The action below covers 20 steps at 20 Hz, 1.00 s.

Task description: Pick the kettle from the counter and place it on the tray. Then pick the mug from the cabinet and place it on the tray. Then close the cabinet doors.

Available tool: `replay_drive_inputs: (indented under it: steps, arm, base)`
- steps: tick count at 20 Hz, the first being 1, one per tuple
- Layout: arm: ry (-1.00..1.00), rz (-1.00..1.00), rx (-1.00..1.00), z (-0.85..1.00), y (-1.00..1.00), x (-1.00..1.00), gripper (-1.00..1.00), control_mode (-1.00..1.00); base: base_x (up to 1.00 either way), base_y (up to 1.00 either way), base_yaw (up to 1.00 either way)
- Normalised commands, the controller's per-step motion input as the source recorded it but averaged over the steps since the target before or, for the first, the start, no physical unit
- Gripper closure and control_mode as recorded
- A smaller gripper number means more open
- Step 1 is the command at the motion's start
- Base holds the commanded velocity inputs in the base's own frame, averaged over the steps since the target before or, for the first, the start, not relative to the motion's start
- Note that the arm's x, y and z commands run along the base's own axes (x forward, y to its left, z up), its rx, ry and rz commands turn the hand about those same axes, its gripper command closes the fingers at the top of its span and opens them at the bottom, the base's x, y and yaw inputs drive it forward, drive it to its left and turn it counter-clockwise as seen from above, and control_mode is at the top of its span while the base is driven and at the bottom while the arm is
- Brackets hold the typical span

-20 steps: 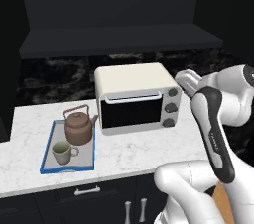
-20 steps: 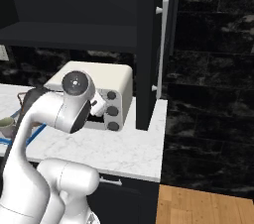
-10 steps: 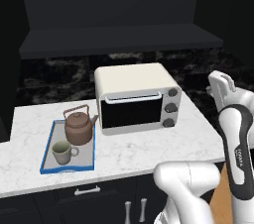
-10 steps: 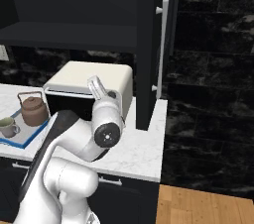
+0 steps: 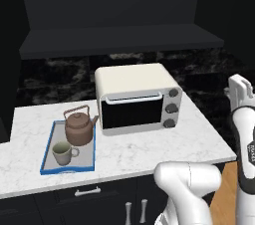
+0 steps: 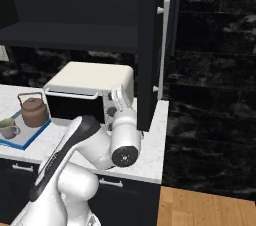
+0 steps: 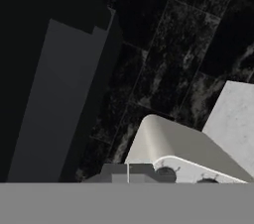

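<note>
1. Two-finger claw (image 7: 128, 172) pressed fully together, nothing held; just the dark fingertips (image 7: 115, 172) peeking above the lower edge in hand view, touching each other.
2. Past the tips: cream boxy toaster oven (image 7: 171, 143) seen tilted, its knobs cut off at the bottom; black veined tile wall behind.
3. Dark, nearly black wall cabinet (image 5: 119, 15) open, dark shelf bare as far as visible; interior too dark to read detail.
4. Right tall dark panelled door (image 6: 152, 45) swung out, edge-on in right base view, long silver bar handle (image 6: 162, 45) vertical. Left door not made out.
5. White marble-patterned counter (image 5: 149, 152) carrying oven and, at left, flat grey tray with bright blue rim (image 5: 46, 155), long axis front to back.
6. Squat brown kettle (image 5: 79, 127) upright on tray's rear half, spout toward the oven.
7. Small greyish-beige mug (image 5: 62, 153) upright on tray, just in front of the kettle, handle pointing right.
</note>
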Motion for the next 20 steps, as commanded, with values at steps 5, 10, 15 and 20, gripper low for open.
replay_drive_inputs:
  steps: [5,10,15,20]
  arm:
    - [-0.11,-0.01,0.03,-0.01,-0.89,-0.14,1.0,-1.0]
    - [-0.11,0.0,0.01,-0.25,-0.57,-0.26,1.0,-1.0]
    - [0.0,0.0,0.0,-0.13,-0.49,-0.04,1.0,-1.0]
    - [-0.01,0.07,0.09,0.08,-0.57,-0.05,1.0,-1.0]
  base:
    - [0.0,0.0,0.0]
    - [0.0,0.0,0.0]
    - [0.0,0.0,0.0]
    - [0.0,0.0,0.0]
